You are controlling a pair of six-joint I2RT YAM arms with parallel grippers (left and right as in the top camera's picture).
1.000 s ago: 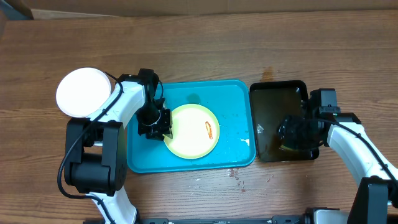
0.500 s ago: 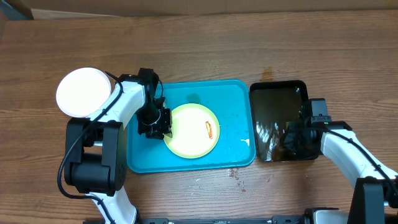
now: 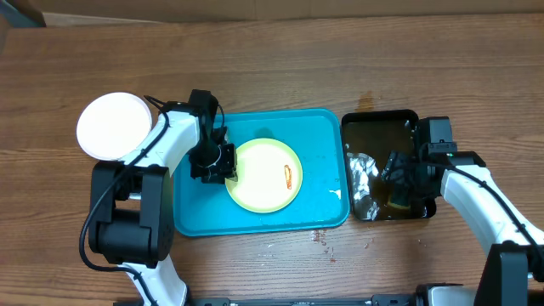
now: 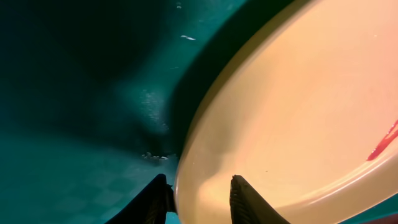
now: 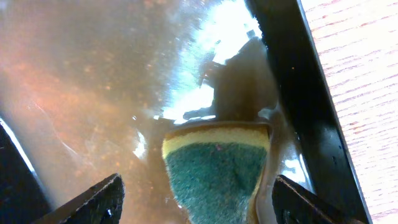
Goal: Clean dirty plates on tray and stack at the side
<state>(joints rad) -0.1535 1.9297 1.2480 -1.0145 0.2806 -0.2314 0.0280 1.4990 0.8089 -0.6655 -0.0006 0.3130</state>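
**Table contents, listed left to right**

1. Wooden table (image 3: pixel 272 59). We record it as the surface under every item below.

2. White round shallow plate (image 3: pixel 113 126). It sits on the bare table at the far left, well apart from the tray. We cannot tell whether more than one plate lies there.

3. Large turquoise-blue rectangular plastic tray (image 3: pixel 323 127) with rounded corners and a raised rim. It lies in the middle of the table and holds one plate. A few wet glints show on its floor near the right rim.

4. Pale yellow-green round shallow plate (image 3: pixel 255 183). It is inside the turquoise tray, near its middle. We note a small reddish-brown sauce smear (image 3: pixel 289 175) right of the plate's centre.

5. Left gripper (image 4: pixel 199 180). It stands at the plate's left edge. Its fingers (image 4: pixel 247 202) are partly open with the plate's rim between them, one over the plate's face and one outside the rim, so we list it as astride the rim.

6. Smaller black rectangular tray (image 3: pixel 378 115). It sits just beside the turquoise tray's right rim and holds brownish liquid with bright glare.

7. Yellow-and-green sponge (image 5: pixel 217 168). It lies in the liquid, near the black tray's wall.

8. Right gripper (image 5: pixel 196 179). It is over the black tray with its fingers spread wide. The sponge lies between them and neither finger touches it.
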